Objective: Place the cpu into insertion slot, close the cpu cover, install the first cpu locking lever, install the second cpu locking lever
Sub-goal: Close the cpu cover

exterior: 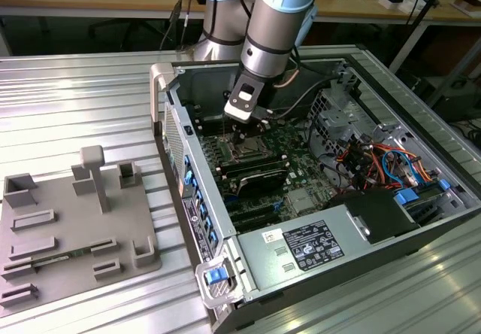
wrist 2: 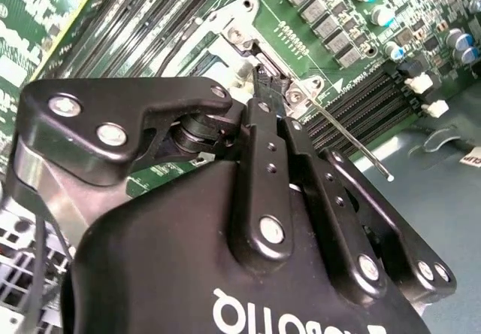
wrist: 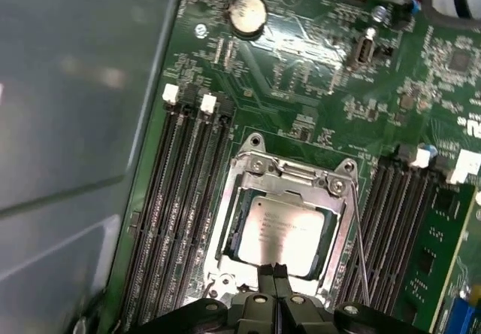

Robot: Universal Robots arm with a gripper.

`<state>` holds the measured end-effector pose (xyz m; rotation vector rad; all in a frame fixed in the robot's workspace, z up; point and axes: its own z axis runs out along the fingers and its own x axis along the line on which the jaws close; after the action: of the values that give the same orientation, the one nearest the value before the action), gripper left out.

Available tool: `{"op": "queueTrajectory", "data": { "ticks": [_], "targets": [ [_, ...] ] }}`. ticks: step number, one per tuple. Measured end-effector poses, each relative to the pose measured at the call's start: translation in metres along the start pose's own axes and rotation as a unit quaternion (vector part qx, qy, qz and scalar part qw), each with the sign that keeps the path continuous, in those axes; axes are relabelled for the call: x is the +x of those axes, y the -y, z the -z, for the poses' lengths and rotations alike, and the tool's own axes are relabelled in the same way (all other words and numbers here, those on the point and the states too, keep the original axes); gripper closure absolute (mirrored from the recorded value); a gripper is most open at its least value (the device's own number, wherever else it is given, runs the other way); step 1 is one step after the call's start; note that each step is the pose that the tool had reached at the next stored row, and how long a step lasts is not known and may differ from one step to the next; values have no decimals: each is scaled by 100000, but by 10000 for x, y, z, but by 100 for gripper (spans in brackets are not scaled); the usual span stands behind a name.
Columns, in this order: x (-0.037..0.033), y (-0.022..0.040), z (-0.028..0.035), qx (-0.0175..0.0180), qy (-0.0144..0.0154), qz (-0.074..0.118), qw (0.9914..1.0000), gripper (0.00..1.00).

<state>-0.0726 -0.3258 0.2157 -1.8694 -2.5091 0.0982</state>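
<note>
The cpu [wrist: 282, 229] lies flat in the insertion slot [wrist: 254, 165] on the green board, silvery top facing up. The cpu cover [wrist: 294, 177] lies down around it, and the chip shows through its window. My gripper [wrist: 274, 272] is shut with nothing visible between the fingertips, which sit at the socket's edge just above the cover. In the second wrist view the gripper [wrist 2: 267, 78] is at a socket corner. A thin wire locking lever [wrist: 359, 247] runs along one side of the socket and stands free [wrist 2: 349, 142]. In the exterior view the gripper [exterior: 244, 129] hangs over the socket [exterior: 246, 152].
Long black memory slots [wrist: 176, 198] flank the socket on both sides. The open computer case [exterior: 169, 86] walls it in, with a power supply [exterior: 308, 247] and coloured cables [exterior: 383, 161] at the exterior view's right. A grey fixture plate [exterior: 68, 229] lies at the exterior view's left.
</note>
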Motion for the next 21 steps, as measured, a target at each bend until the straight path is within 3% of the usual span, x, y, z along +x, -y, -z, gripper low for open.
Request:
{"op": "queueTrajectory", "data": {
  "ticks": [3,7,12,21],
  "targets": [
    [-7,-22,1,-86,130,2925,99957,89],
    [-7,-24,11,-96,129,2998,99955,89],
    [-11,-17,141,-68,238,3193,99949,89],
    [-12,-15,164,-65,355,3867,99925,89]
  ]
}}
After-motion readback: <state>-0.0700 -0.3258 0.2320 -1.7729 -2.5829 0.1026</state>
